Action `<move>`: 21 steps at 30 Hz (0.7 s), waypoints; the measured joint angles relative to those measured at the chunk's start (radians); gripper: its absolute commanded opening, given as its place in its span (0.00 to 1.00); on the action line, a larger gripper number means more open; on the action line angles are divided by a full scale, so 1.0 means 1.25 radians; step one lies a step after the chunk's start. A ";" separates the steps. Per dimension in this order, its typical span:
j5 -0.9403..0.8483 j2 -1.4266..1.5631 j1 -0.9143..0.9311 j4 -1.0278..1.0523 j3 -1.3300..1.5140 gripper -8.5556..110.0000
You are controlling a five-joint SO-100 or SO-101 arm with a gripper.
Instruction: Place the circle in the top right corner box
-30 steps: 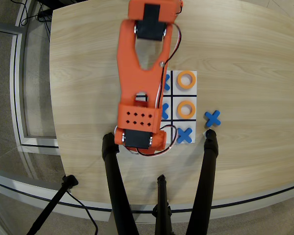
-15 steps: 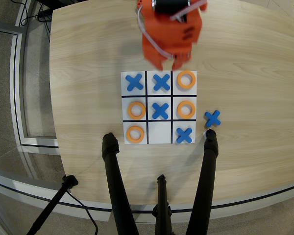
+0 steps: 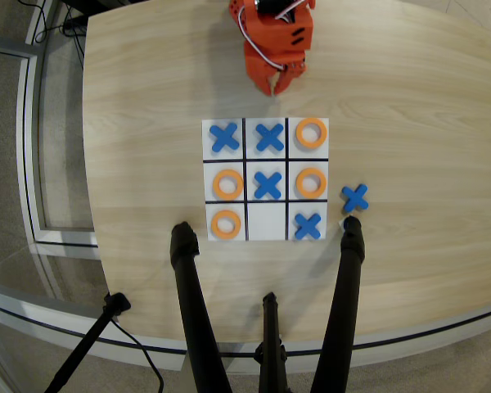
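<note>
In the overhead view the white nine-cell board [image 3: 266, 219] lies mid-table. Several orange rings sit on it. One ring [image 3: 226, 223] lies flat inside the lower-left corner cell [image 3: 211, 208]. The others are in the upper-right cell [image 3: 311, 133], the middle-left cell [image 3: 227, 184] and the middle-right cell [image 3: 311, 182]. My orange gripper [image 3: 272, 88] is at the table's far edge, above the board and well apart from it. Its jaws look shut and hold nothing.
Blue X pieces fill the upper-left [image 3: 224, 137], upper-middle [image 3: 269, 137], centre [image 3: 268, 185] and lower-right [image 3: 308, 225] cells. One more X [image 3: 355, 197] lies on the wood right of the board. Black tripod legs [image 3: 192, 303] [image 3: 344, 303] rise over the near table edge.
</note>
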 measured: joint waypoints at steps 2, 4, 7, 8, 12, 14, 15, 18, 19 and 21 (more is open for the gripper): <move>0.000 0.001 0.016 0.000 0.000 0.07; -0.029 0.002 0.056 -0.001 0.000 0.07; -0.038 0.002 0.188 0.002 0.000 0.07; -0.039 0.002 0.252 0.004 0.000 0.07; -0.039 0.020 0.607 0.002 0.000 0.07; -0.039 0.020 0.825 0.002 0.000 0.07; -0.039 0.020 0.930 0.002 0.000 0.07; -0.038 0.020 1.176 0.002 0.000 0.07; -0.037 0.020 1.215 0.002 0.000 0.07; -0.038 0.020 1.243 0.002 0.000 0.07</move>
